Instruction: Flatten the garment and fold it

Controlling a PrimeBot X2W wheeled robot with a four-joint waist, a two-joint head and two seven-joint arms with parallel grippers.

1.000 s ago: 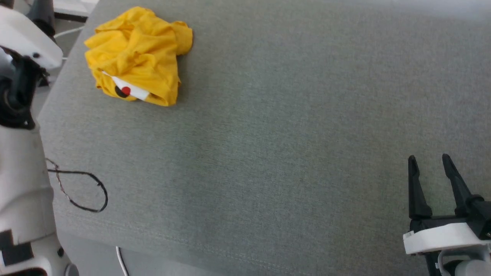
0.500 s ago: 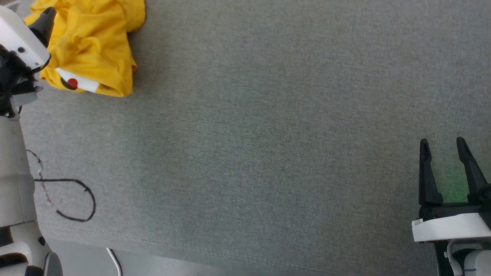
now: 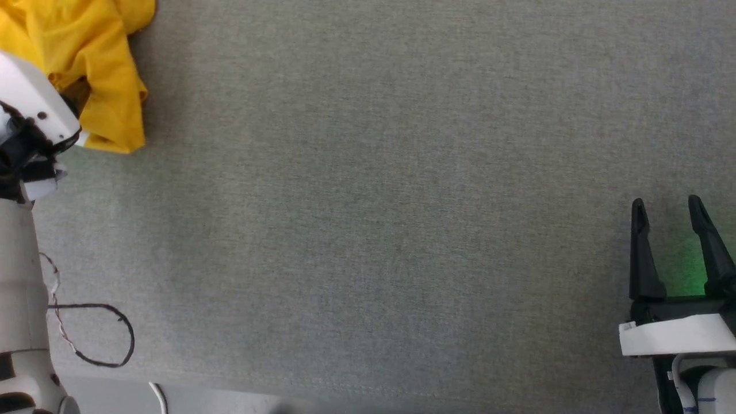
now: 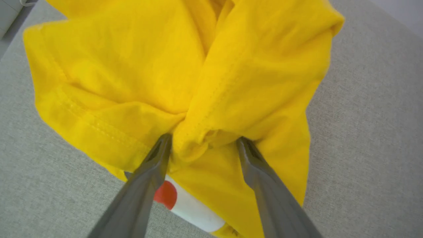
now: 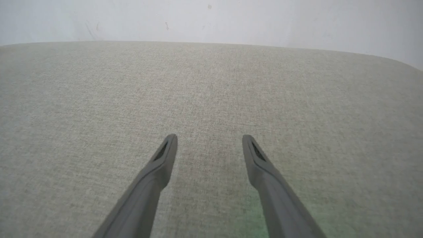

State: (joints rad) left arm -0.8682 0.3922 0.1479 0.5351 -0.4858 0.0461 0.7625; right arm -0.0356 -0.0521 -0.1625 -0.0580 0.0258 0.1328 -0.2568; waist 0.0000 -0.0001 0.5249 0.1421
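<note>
Now left fingers (image 4: 145, 185) straddle a fold of the garment (image 4: 132, 66), unclosed; right fingers (image 5: 155, 178) stand apart.

No words, numbers or brand names can be read. The only sign is a printed red dot (image 4: 165, 195) on a white patch (image 4: 195, 211) at the near edge of the bright yellow crumpled cotton T-shirt (image 4: 132, 66). A faint blue mark on the pale forearm (image 3: 713, 391), near right, is too small to read.

One yellow garment (image 4: 132, 66); two pairs of jaws; one black cable loop (image 3: 133, 340); one grey surface (image 3: 374, 201).
</note>
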